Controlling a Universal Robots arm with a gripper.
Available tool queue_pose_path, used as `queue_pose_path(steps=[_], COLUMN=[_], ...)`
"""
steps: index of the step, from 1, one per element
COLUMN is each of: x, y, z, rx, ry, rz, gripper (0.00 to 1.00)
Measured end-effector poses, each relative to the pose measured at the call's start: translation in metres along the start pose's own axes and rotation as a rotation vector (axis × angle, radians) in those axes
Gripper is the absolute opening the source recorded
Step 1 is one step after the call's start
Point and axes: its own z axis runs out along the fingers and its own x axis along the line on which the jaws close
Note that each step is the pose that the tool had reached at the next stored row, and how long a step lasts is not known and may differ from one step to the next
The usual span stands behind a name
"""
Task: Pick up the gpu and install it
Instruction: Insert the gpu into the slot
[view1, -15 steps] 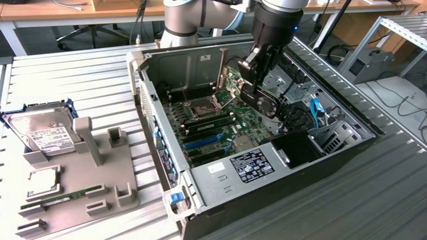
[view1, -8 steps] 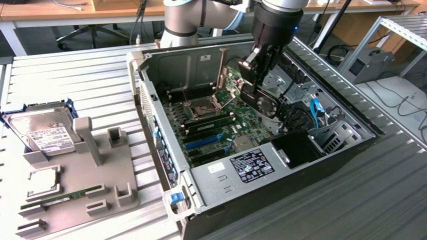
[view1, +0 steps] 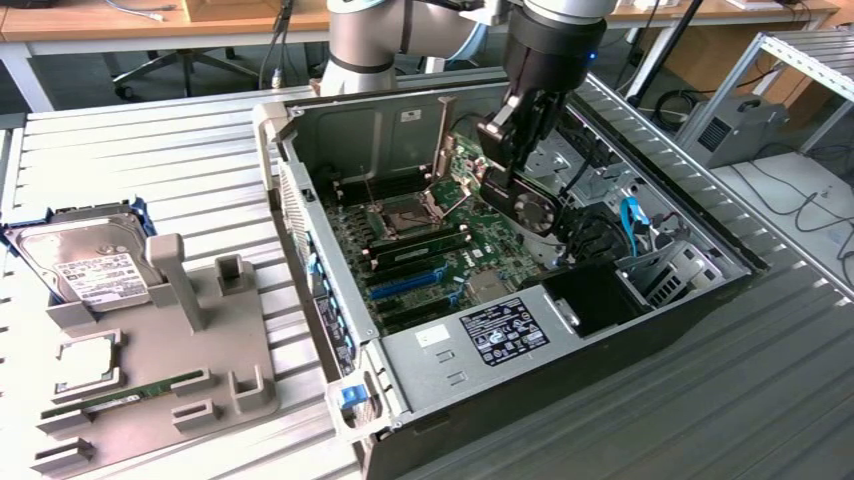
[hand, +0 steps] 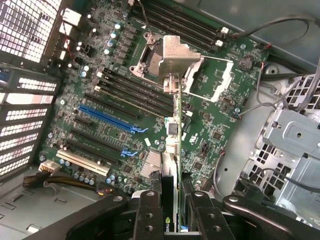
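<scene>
Grip: end effector (hand: 176, 222) closed on the gpu (hand: 176, 150), the card clamped edge-on between its two fingers (hand: 150, 215).
Gpu axis: long axis runs out sideways from the end effector, over the motherboard (hand: 125, 100), with the silver bracket (hand: 176, 55) at the far end.
Gpu face: round fan (view1: 538, 213) just below the end effector in the exterior view.
Gpu place: held over the board inside the open computer case (view1: 400, 370), clear of the blue slot (hand: 107, 118).
Farthest: hard drive (view1: 94, 272) on the desk (view1: 160, 150), well apart.
</scene>
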Motion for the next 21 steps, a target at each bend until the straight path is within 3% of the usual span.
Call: queue_pose_path(steps=[21], x=[0.0000], y=[0.0000], z=[0.0000], rx=[-0.0007], ry=[-0.0012], rz=[-0.035], gripper=[0.26])
